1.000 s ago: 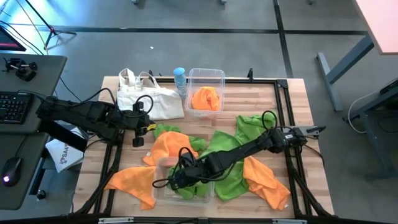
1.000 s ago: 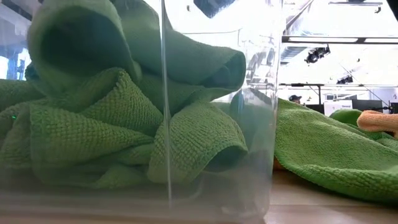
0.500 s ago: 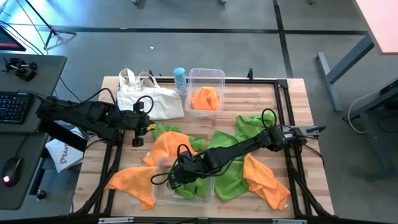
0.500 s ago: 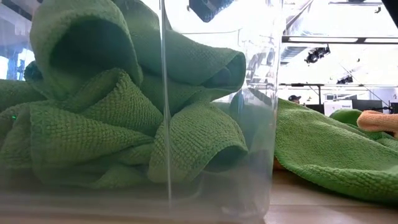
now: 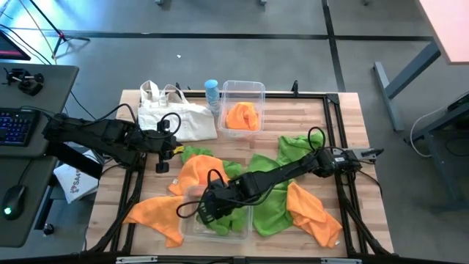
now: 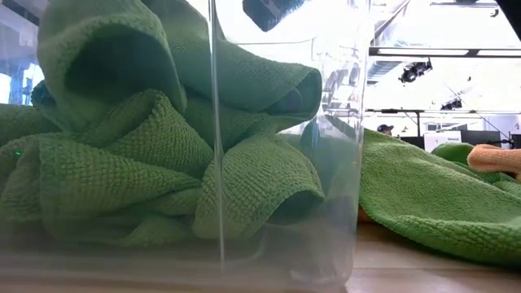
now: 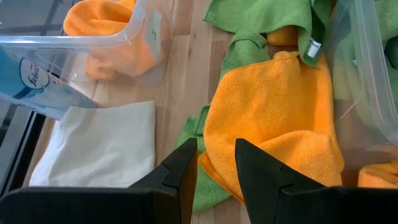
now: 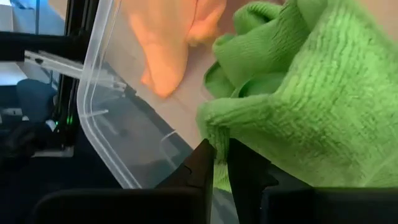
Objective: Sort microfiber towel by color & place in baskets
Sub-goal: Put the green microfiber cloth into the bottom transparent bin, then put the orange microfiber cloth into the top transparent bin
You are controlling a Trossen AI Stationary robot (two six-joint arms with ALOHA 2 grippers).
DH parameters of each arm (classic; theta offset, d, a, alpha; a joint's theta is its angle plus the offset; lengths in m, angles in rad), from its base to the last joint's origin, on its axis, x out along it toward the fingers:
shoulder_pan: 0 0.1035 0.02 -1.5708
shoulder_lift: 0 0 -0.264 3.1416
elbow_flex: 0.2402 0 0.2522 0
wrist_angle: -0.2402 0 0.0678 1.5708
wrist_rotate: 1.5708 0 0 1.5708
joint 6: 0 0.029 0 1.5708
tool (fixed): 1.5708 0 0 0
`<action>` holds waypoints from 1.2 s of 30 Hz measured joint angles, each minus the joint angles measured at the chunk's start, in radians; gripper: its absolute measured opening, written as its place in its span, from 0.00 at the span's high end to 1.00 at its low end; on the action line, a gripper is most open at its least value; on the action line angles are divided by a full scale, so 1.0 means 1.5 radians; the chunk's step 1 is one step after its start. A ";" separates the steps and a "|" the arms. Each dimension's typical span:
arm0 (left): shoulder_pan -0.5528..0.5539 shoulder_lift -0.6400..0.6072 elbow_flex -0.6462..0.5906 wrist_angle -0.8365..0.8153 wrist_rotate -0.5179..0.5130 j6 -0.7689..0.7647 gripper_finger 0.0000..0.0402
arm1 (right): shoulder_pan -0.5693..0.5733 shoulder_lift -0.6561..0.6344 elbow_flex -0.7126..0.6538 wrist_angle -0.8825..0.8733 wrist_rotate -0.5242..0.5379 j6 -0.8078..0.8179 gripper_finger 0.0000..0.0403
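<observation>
High view: we note one orange towel (image 5: 242,116) binned, right pincer (image 5: 207,213) slightly parted over green towel (image 5: 229,218) in near bin (image 5: 192,226); several towels remain on surface (image 5: 293,117).

Robotics lab, keyboard (image 5: 16,125) desk, framed wooden table (image 5: 352,110)

Wooden table (image 5: 344,110) carries towels (image 5: 308,209), bins (image 5: 242,92), tote (image 5: 172,114).

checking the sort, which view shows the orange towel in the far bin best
The high view: the orange towel lies whole inside the far bin. The left wrist view catches only part of it through the bin wall. The low and right wrist views miss it.
</observation>
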 joint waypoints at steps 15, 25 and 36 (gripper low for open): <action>0.000 0.000 0.000 0.000 0.000 0.010 0.76 | -0.017 -0.001 0.000 -0.030 -0.022 0.036 0.60; 0.000 0.000 0.000 0.000 0.000 0.012 0.76 | -0.025 -0.049 0.021 -0.073 0.006 0.060 0.56; 0.000 0.000 0.000 0.002 0.000 0.010 0.76 | 0.006 -0.150 0.030 -0.325 0.163 -0.010 0.64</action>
